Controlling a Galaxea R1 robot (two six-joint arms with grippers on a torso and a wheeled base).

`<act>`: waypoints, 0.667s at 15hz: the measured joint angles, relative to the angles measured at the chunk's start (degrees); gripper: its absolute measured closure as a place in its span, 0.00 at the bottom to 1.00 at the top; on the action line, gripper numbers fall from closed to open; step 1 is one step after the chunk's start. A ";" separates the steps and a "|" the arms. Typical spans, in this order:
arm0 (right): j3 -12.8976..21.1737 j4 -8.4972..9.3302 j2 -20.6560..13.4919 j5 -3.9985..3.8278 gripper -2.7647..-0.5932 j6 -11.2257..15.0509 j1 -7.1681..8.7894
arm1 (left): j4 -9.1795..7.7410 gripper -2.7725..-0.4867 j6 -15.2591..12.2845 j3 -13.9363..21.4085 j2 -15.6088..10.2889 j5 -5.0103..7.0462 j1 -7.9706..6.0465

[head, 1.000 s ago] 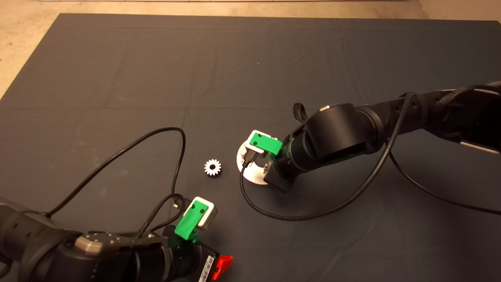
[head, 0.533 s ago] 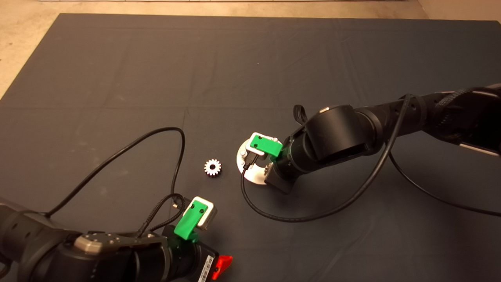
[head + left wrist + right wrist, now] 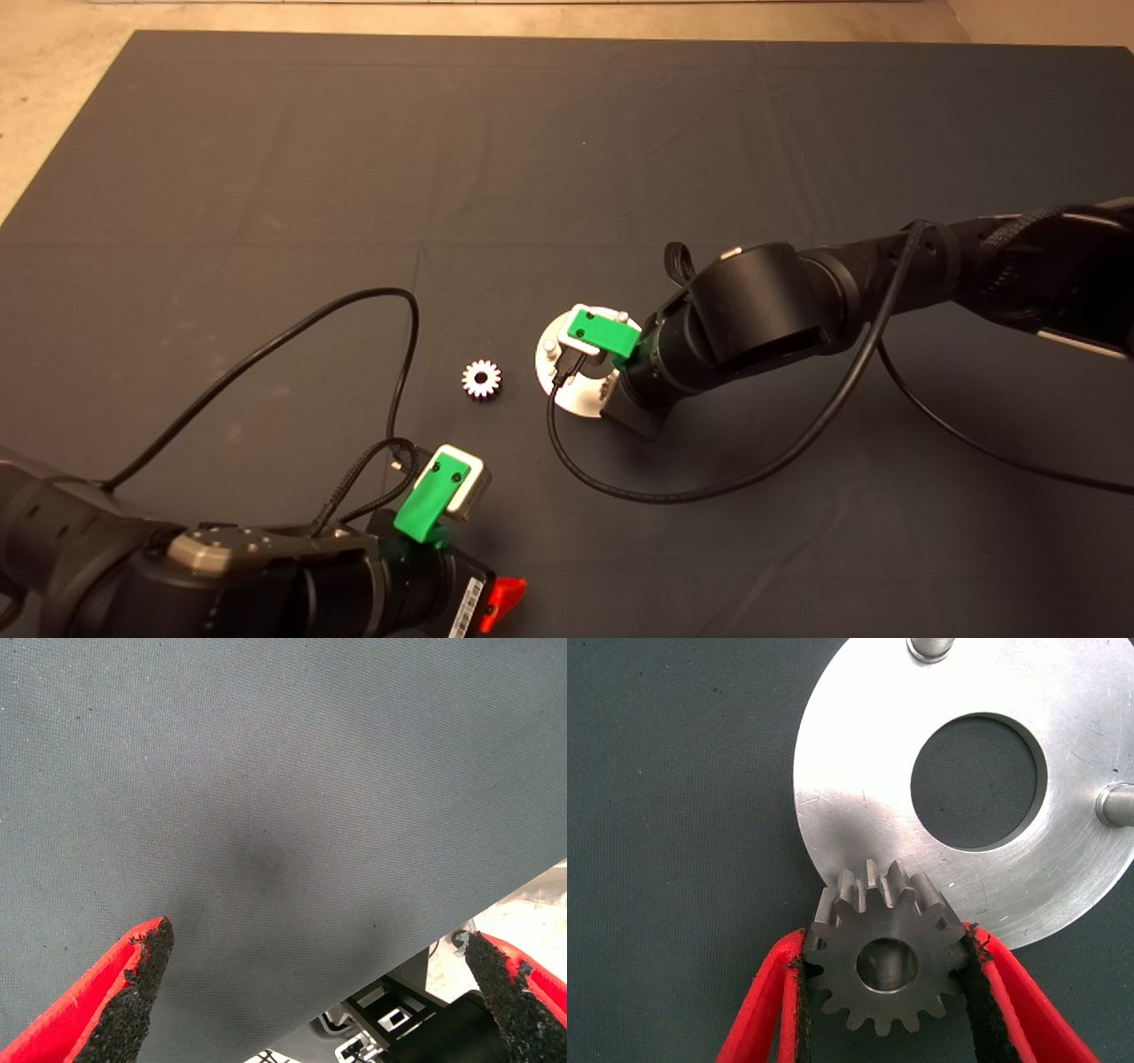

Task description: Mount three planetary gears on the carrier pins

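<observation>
Gear [image 3: 886, 966], dark grey, clamped between the pads of the right claw [image 3: 884, 992], teeth pressed against both pads, centre hole facing the wrist camera. Held over the rim of the carrier disc [image 3: 859, 815]; through the hole, a silver surface, possibly a pin, not certain. Two carrier pins [image 3: 1118, 804] standing bare on the disc, either side of its large centre hole. Disc [image 3: 554, 341] lying flat on the tabletop mat [image 3: 567, 159], a little toward the near edge from the middle, partly covered in the head view by the right claw [image 3: 611, 377] and its arm reaching in from the right edge.

Bright silver gear [image 3: 482, 379] flat on the mat, just beside the disc on the side toward the left edge, apart from it, untouched.

Left claw [image 3: 319, 992] spread wide, nothing between the pads, parked a little left of the middle over the near edge of the mat, clear of both gear and disc.

Third gear not made out in any view.
</observation>
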 joint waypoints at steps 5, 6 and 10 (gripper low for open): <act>-0.11 0.00 0.00 0.03 0.85 -0.49 -0.01 | 0.00 0.18 0.00 0.00 -0.02 0.00 0.00; -0.23 0.00 -0.02 0.06 0.85 -0.71 -0.01 | 0.00 0.18 0.00 0.00 -0.02 0.00 0.00; -0.57 0.22 0.00 0.28 0.85 -1.12 0.10 | 0.00 0.18 0.00 0.00 -0.02 0.00 0.00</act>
